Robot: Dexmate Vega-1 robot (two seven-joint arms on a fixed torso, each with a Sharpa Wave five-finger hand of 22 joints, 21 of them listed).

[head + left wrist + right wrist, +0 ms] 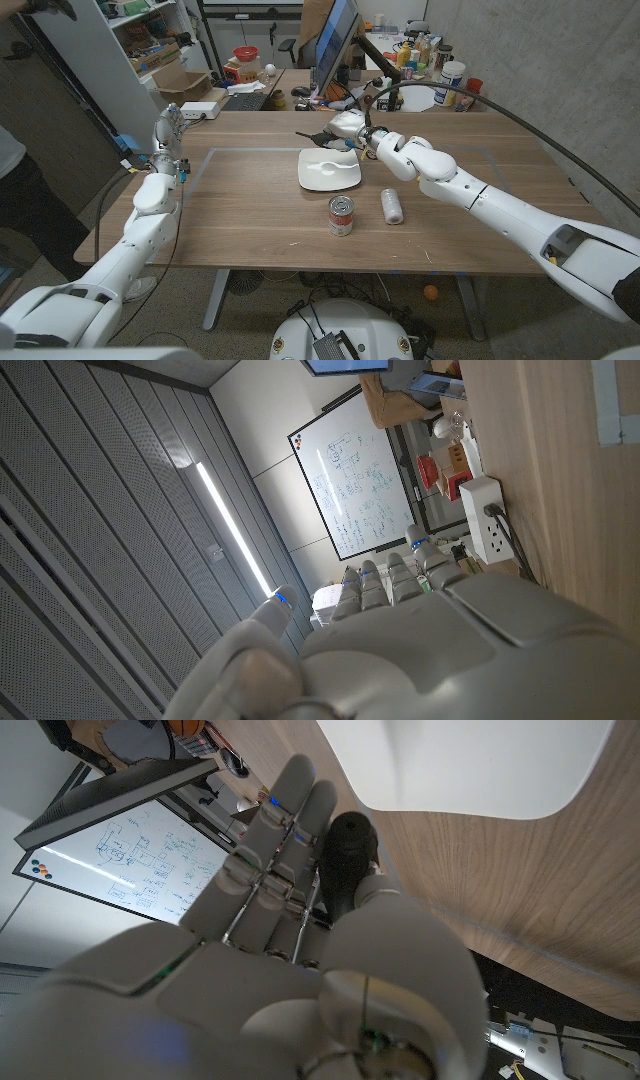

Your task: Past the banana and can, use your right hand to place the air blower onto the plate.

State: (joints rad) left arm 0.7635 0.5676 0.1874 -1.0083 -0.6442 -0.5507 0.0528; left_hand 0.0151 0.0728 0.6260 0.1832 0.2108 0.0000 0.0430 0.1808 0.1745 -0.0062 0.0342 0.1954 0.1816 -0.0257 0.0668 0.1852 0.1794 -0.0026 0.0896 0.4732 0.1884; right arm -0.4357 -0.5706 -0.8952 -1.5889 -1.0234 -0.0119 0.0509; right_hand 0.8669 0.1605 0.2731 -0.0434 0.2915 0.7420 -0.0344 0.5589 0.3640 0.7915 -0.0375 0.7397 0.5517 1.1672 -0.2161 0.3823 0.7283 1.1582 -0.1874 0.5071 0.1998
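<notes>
Your right hand (349, 127) is sitting in the upper middle of the head frame, just past the far edge of the plate (328, 170), and its fingers (285, 830) are curling around the air blower (346, 852). In the right wrist view the dark bulb is lying between the fingers and the thumb, so I judge you are gripping it, though the contact itself is partly hidden. In the head frame the blower's thin dark nozzle (305, 135) is sticking out toward picture left of the hand, so its long axis is running roughly across the frame, along the plate's far rim.

The relation that matters: the plate is lying directly below your hand in the head frame, touching distance away, with its bare white middle toward the lower centre. You are needing only a short carry down the frame and then a release. The right hand is much nearer than the left.

Your left hand (168, 128) is standing at the upper left of the head frame, well apart from everything, fingers upright and holding nothing.

Counting: one plate, one air blower, one can (341, 215) below the plate, and one white roll-shaped object (391, 205) just right of the can. I cannot make out a banana.
</notes>
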